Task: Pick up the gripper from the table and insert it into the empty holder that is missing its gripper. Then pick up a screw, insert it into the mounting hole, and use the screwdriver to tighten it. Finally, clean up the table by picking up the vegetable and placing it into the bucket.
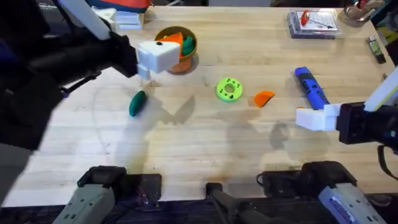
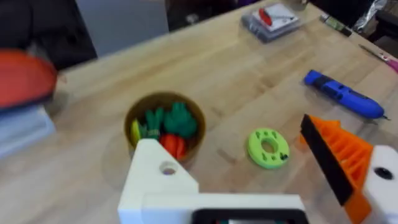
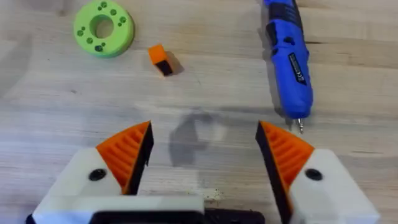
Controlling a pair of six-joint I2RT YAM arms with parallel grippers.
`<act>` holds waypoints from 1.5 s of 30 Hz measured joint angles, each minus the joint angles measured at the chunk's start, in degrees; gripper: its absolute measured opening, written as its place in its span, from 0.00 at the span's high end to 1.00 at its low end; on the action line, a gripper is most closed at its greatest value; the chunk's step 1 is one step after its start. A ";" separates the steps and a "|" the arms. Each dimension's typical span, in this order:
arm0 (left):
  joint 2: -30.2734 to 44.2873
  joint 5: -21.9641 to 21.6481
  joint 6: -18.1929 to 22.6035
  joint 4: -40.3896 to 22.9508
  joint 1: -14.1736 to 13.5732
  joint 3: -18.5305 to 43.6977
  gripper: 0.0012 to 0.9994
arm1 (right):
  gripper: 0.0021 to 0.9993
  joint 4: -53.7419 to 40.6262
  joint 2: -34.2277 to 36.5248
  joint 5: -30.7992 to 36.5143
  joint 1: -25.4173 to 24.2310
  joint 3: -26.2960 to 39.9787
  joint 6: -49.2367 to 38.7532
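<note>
The orange wedge [image 1: 263, 98] lies on the table [image 1: 199, 155], between the green disc [image 1: 229, 89] and the screwdriver [image 1: 311, 88]. The right gripper [image 3: 202, 155] is held wide open near it, with nothing between the pads. The left gripper [image 2: 261, 180] is also open and empty above the bucket [image 2: 165, 124]; one finger, the holder [image 2: 155, 180], lacks its pad. A small wedge can be pinched off-centre and tipped away. The vegetable [image 1: 137, 103] lies well apart.
</note>
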 joint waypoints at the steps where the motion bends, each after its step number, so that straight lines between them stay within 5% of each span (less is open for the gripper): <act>1: -0.64 -0.03 0.47 3.30 -0.62 -1.74 0.01 | 0.01 0.01 0.00 0.00 0.00 0.00 0.00; 8: -10.27 -0.05 2.24 30.04 -6.94 -22.23 0.01 | 0.01 0.01 0.00 -0.02 0.00 0.00 0.00; 12: -15.66 -0.03 1.64 37.14 -10.53 -32.23 0.01 | 0.01 0.01 0.00 0.00 0.00 0.00 0.00; 21: -32.48 -0.05 -3.10 37.07 -11.32 -43.90 0.01 | 0.01 0.01 0.00 0.00 0.00 0.00 0.00; 31: -46.91 0.07 -4.39 17.96 -11.32 -45.34 0.01 | 0.00 0.01 0.00 0.00 0.00 0.00 0.00; 45: -48.05 0.90 -4.39 17.78 -11.32 -45.31 0.01 | 0.01 0.01 -0.01 0.00 0.00 0.00 0.00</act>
